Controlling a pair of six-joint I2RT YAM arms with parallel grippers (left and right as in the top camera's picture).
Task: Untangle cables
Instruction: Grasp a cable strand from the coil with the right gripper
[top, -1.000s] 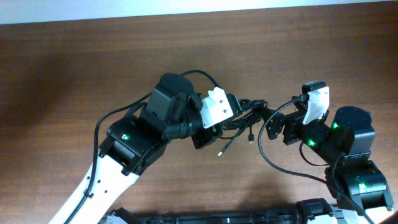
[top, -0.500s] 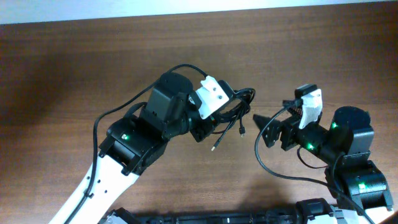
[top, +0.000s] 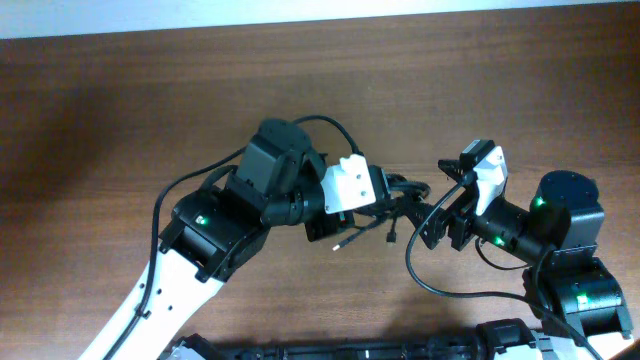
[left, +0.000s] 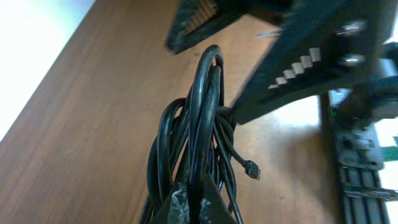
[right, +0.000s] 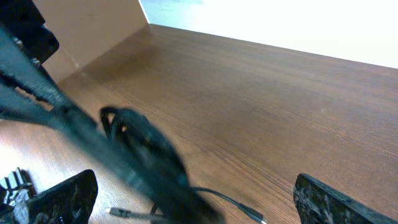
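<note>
With my left gripper (left: 188, 200) pinching the cables (left: 200, 124) and my right gripper (top: 432, 213) spread, grabbing several loops together could tighten the tangle.

Two arms (top: 230, 225) (top: 560, 235), one cable bundle (top: 400, 198), one table (top: 150, 100)

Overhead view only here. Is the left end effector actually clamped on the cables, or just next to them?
Observer: Clamped. The left wrist view shows the left end effector shut on the cables, with the loops sticking out beyond it.
Operator: Has the right one got anything?
Observer: No. In the right wrist view the right end effector is wide open, with the cables in the gap and not pinched.
Operator: Any contact yet?
Observer: Looks like it. In the left wrist view, one of its fingers sits against the side of the loops.
</note>
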